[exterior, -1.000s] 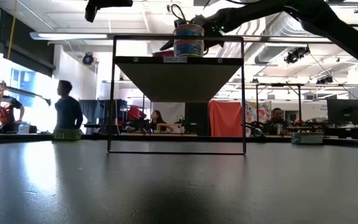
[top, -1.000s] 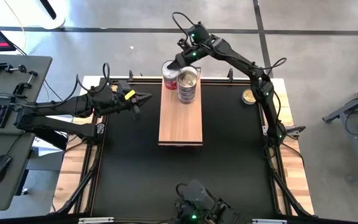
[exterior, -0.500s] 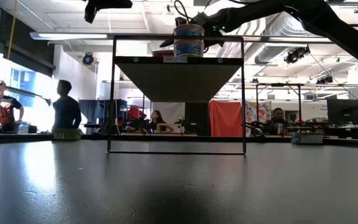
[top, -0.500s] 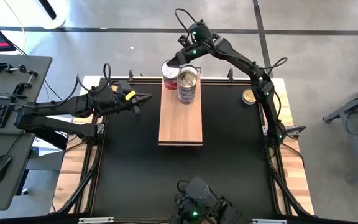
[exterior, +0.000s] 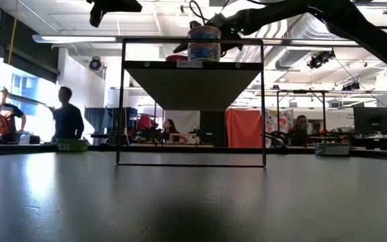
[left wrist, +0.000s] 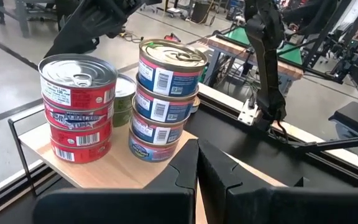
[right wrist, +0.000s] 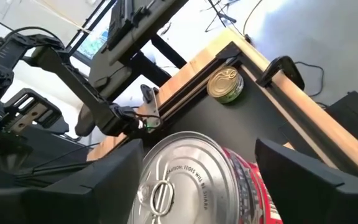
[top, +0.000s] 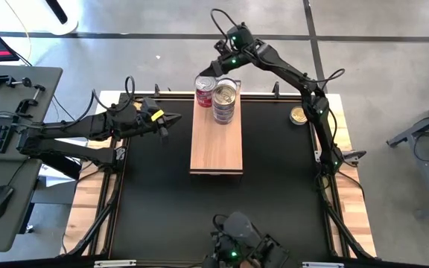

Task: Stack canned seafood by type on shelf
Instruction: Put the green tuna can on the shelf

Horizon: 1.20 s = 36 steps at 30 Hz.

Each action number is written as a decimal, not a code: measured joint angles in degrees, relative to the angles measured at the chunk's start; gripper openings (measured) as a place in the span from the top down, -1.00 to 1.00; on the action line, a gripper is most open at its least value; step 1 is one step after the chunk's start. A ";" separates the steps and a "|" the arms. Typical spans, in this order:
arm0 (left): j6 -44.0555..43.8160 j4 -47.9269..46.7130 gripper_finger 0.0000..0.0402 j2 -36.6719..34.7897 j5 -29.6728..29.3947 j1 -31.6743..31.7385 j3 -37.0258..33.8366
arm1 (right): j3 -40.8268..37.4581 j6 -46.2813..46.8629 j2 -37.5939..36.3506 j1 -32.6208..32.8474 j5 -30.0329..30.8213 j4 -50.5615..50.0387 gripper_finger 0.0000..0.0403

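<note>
Your shelf (top: 216, 145) is a long plank of pale wood with visible grain, its long axis running from the far edge of the black mat (top: 222, 208) toward the near side; it rides on a thin black wire frame (exterior: 191, 101). Both piles sit at its far end. The red-labelled stack (left wrist: 78, 107) is four tins high, and the blue-labelled stack (left wrist: 166, 99) just beside it is four high. Every tin stands upright, flat round silver lid and pull-tab facing up, the sides wrapped in glossy printed paper. Your right gripper (top: 213, 73) is at the far end of the shelf over the red stack, fingers spread either side of the top tin's ribbed lid (right wrist: 185, 180); the wrist view shows a gap between each dark finger and the tin, so it is holding nothing. A green-labelled can (right wrist: 225, 84) with a gold lid lies on the mat near the wooden table rim, beyond the red stack. Another gold-lidded can (top: 298, 115) sits at the mat's far right corner, well apart from the shelf. Your left gripper (top: 176, 117) waits left of the shelf, pointed toward the stacks, its two fingers closed together and empty.
</note>
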 joint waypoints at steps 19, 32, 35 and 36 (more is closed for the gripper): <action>-1.97 -2.09 1.00 -0.98 1.06 0.00 2.78 | 1.51 2.64 -0.19 -8.08 -1.81 8.44 -0.55; -3.99 -7.38 1.00 -0.94 1.11 0.01 2.40 | 2.71 1.48 -8.82 -15.48 -9.19 9.45 -0.54; -2.93 -7.28 1.00 -0.94 0.95 0.17 2.40 | 2.69 -7.92 -11.98 -16.40 -2.09 -2.56 -0.46; -2.95 -7.28 1.00 -0.94 0.96 0.49 2.38 | 2.69 -11.29 -13.06 -16.46 2.12 -7.56 -0.40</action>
